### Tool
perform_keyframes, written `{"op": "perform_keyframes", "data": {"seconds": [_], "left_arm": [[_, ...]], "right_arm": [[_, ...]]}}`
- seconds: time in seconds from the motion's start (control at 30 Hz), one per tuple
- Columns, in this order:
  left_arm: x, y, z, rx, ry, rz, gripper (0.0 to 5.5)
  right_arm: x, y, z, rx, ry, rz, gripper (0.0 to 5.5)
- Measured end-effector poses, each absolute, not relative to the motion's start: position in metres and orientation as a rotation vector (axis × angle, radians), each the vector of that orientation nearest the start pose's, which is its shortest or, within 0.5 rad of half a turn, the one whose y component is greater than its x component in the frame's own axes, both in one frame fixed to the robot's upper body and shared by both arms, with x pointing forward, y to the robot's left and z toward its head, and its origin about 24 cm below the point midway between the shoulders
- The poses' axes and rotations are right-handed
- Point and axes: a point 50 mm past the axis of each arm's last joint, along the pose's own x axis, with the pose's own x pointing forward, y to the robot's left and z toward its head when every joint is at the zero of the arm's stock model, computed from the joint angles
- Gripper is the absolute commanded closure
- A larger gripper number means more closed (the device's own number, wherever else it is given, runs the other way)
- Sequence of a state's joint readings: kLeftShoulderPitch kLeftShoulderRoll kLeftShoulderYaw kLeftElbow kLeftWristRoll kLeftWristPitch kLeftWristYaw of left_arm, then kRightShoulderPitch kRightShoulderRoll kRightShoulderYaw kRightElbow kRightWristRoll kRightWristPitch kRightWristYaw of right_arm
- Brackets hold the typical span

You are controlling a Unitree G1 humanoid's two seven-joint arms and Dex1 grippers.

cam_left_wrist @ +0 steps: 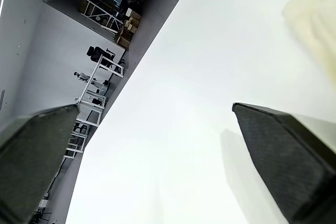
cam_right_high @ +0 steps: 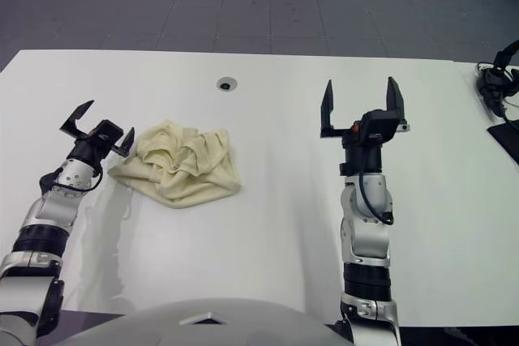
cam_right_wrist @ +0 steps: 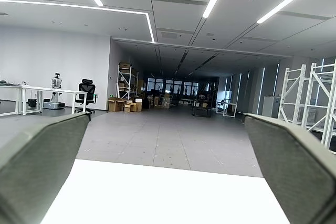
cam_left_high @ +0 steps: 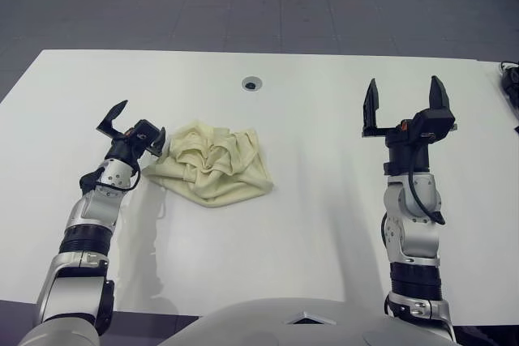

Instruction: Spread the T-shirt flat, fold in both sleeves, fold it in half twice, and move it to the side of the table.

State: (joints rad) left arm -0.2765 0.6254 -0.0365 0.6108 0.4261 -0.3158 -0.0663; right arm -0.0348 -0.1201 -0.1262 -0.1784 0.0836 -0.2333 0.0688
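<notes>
T-shirt (cam_left_high: 212,161): we've got a cream one, bunched in a crumpled heap on the left half of the table (cam_left_high: 324,224). It lies nowhere near flat, with folds all over, and we can't pick out the sleeves.

Left gripper (cam_left_high: 134,129): it sits low, right by the shirt's left edge. The jaws are spread wide with nothing between them. The finger nearer the cloth is just beside it, but honestly we can't tell if it's touching. In the left wrist view we see both fingers (cam_left_wrist: 283,150) over bare tabletop, with a bit of the cream fabric off to one corner.

Right gripper (cam_left_high: 404,91): it's held up over the right half of the table, well apart from the shirt. Its fingers (cam_right_wrist: 294,161) point away from us toward the far edge of the table. It's spread wide too and holding nothing.

Cable hole (cam_left_high: 252,83): a small round one in the tabletop, just beyond the shirt towards the far edge.

Dark cabled gear (cam_right_high: 496,79): this sits at the table's far right edge, well away from everything else.
</notes>
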Motion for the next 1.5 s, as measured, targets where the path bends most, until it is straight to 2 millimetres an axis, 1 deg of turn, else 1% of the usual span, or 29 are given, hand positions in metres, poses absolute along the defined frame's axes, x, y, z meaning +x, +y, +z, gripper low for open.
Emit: {"op": "perform_keyframes", "data": {"seconds": [0.03,0.17,0.3,0.7,0.77,0.93,1.0,1.27,1.47,1.5], "left_arm": [[0.290,0.285,0.045,1.045,0.113,-0.142,0.10],[0.290,0.278,0.044,1.118,0.078,-0.195,0.10],[0.289,0.262,0.043,1.144,0.021,-0.267,0.10],[0.282,0.226,0.038,1.114,-0.063,-0.353,0.10],[0.278,0.215,0.037,1.099,-0.082,-0.381,0.10],[0.266,0.175,0.032,1.020,-0.127,-0.463,0.10],[0.262,0.163,0.030,0.995,-0.138,-0.492,0.10],[0.257,0.132,0.027,0.946,-0.172,-0.552,0.10],[0.250,0.120,0.026,0.932,-0.191,-0.588,0.10],[0.248,0.119,0.027,0.903,-0.181,-0.591,0.10]], "right_arm": [[0.248,-0.190,0.118,-0.072,-0.454,-0.026,0.10],[0.248,-0.190,0.117,-0.067,-0.452,-0.027,0.10],[0.248,-0.190,0.117,-0.065,-0.451,-0.027,0.10],[0.247,-0.189,0.119,-0.065,-0.454,-0.026,0.10],[0.247,-0.189,0.119,-0.065,-0.452,-0.025,0.10],[0.247,-0.189,0.119,-0.066,-0.452,-0.025,0.10],[0.247,-0.188,0.119,-0.067,-0.452,-0.025,0.10],[0.248,-0.187,0.119,-0.070,-0.451,-0.019,0.10],[0.248,-0.185,0.119,-0.075,-0.452,-0.015,0.10],[0.247,-0.185,0.119,-0.075,-0.454,-0.015,0.10]]}}
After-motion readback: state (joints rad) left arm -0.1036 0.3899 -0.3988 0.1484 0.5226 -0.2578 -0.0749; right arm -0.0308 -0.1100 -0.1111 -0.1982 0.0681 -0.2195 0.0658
